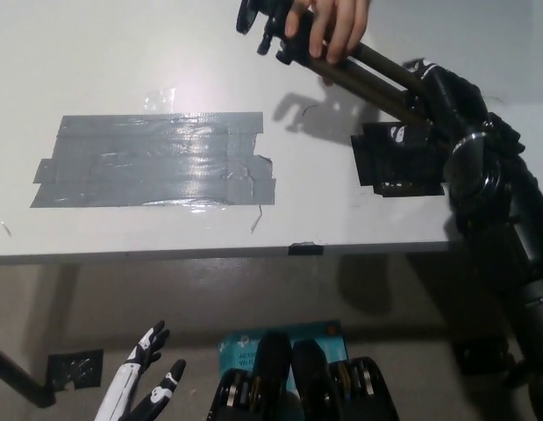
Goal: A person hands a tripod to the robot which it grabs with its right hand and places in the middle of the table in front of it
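head view, one moment.

- table: white top, its near edge running across the picture's middle.
- tripod: folded, legs together, held in the air over the table's far right part; it lies slanted, head end toward the far middle, leg ends toward the right. not set down; its shadow falls on the table beneath it.
- person's hand: at the top edge, wrapped round the tripod just below its head.
- right hand: black, against the lower stretch of the tripod's legs, above the black patch; black on dark, so i cannot tell whether it is clamped on the legs or only touching them.
- left hand: white, at the lower left, below the table's edge, fingers spread, holding nothing.
- grey tape: broad patch of overlapping strips, flat on the table, left of middle, well apart from the tripod.
- black patch: squarish, flat on the table's right part, partly under the right hand.
- black tab: small, on the table's near edge.
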### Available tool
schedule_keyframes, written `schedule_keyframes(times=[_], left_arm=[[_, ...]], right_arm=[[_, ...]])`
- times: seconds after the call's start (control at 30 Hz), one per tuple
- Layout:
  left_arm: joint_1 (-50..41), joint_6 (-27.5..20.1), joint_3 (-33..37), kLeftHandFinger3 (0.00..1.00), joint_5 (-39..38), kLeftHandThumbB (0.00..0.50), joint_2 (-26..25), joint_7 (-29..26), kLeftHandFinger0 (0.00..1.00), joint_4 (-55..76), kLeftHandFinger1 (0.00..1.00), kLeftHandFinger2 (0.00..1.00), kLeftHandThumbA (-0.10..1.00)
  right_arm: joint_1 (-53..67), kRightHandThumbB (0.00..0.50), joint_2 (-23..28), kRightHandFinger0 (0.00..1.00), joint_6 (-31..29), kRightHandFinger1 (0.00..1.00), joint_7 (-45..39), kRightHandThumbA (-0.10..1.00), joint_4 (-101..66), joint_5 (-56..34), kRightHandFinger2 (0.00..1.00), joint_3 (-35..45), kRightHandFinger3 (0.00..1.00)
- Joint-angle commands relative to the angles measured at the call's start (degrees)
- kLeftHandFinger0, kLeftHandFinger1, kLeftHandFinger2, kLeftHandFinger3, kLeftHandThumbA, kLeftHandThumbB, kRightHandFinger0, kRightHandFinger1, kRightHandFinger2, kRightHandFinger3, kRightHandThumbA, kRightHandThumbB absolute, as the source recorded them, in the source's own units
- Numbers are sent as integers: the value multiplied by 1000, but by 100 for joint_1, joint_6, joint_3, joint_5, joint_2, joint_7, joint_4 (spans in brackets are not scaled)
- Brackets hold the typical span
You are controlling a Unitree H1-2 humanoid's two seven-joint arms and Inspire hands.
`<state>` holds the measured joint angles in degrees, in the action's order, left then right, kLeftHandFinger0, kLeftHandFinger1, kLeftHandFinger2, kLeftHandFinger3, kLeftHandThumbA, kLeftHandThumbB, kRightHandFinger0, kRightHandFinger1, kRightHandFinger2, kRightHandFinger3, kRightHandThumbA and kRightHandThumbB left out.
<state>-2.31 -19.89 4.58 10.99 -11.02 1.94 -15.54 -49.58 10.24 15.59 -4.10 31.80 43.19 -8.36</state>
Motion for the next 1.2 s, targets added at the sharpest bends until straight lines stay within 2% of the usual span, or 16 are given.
schedule_keyframes(times=[0.0, 0.07, 0.1, 0.2, 0.27, 0.33, 0.5, 0.63, 0.7, 0.73, 0.77, 0.9, 1.07, 1.17], left_arm=[[50, -115, 50, 1000, 172, 174, -95, -4, 1000, 216, 1000, 1000, 787], [52, -151, 45, 1000, 146, 169, -89, -5, 1000, 188, 1000, 1000, 776], [54, -160, 48, 1000, 146, 169, -84, -7, 1000, 176, 1000, 1000, 774], [55, -196, 53, 1000, 127, 168, -77, -1, 1000, 154, 1000, 1000, 767], [55, -193, 59, 1000, 109, 167, -82, 19, 1000, 152, 1000, 1000, 764], [55, -196, 63, 1000, 50, 171, -92, 63, 1000, 156, 1000, 1000, 766], [73, -250, 89, 1000, 26, 164, -108, 83, 1000, 131, 1000, 1000, 762], [76, -213, 104, 1000, 92, 166, -110, 38, 1000, 146, 1000, 1000, 763], [62, -113, 117, 1000, 145, 177, -104, 23, 1000, 197, 1000, 1000, 773], [62, -92, 117, 1000, 143, 177, -106, 26, 1000, 211, 1000, 1000, 774], [69, -81, 116, 1000, 140, 178, -102, 22, 1000, 220, 1000, 1000, 774], [103, -63, 132, 1000, 158, 165, -102, 28, 1000, 219, 1000, 1000, 764], [156, -66, 145, 1000, 156, 166, -104, 37, 1000, 198, 1000, 1000, 758], [185, -102, 160, 1000, 168, 157, -105, 35, 1000, 168, 1000, 1000, 752]], right_arm=[[-334, 173, -21, 20, -1281, 496, 2069, -100, -385, 22, 906, 56, 902], [-320, 171, -30, 0, -1320, 495, 2104, -100, -488, 32, 885, 50, 943], [-327, 185, -26, 0, -1437, 484, 2231, -100, -519, 55, 865, 36, 941], [-340, 201, 15, 8, -1533, 524, 2286, -100, -613, 132, 862, -46, 986], [-345, 188, 22, 8, -1652, 546, 2284, -100, -633, 114, 881, -95, 1000], [-308, 194, 73, 0, -1659, 530, 2107, -100, -735, 185, 871, -232, 1000], [-282, 215, 259, 0, -1771, 476, 2086, -100, -634, 420, 865, -619, 828], [-292, 188, 357, 0, -1815, 492, 1945, -100, -477, 368, 890, -778, 854], [-280, 241, 433, 0, -1999, 405, 1981, -100, -330, 344, 774, -881, 721], [-279, 205, 458, 0, -2050, 385, 1952, -100, -280, 320, 777, -913, 732], [-277, 193, 492, 0, -2021, 419, 1820, -100, -250, 287, 845, -947, 778], [-282, 189, 610, 0, -2129, 480, 1780, -100, 0, 306, 929, -1043, 798], [-291, 199, 727, 0, -2234, 457, 1808, -100, 266, 306, 916, -1112, 795], [-264, 192, 835, 0, -2287, 487, 1817, -100, 327, 348, 921, -1176, 866]])
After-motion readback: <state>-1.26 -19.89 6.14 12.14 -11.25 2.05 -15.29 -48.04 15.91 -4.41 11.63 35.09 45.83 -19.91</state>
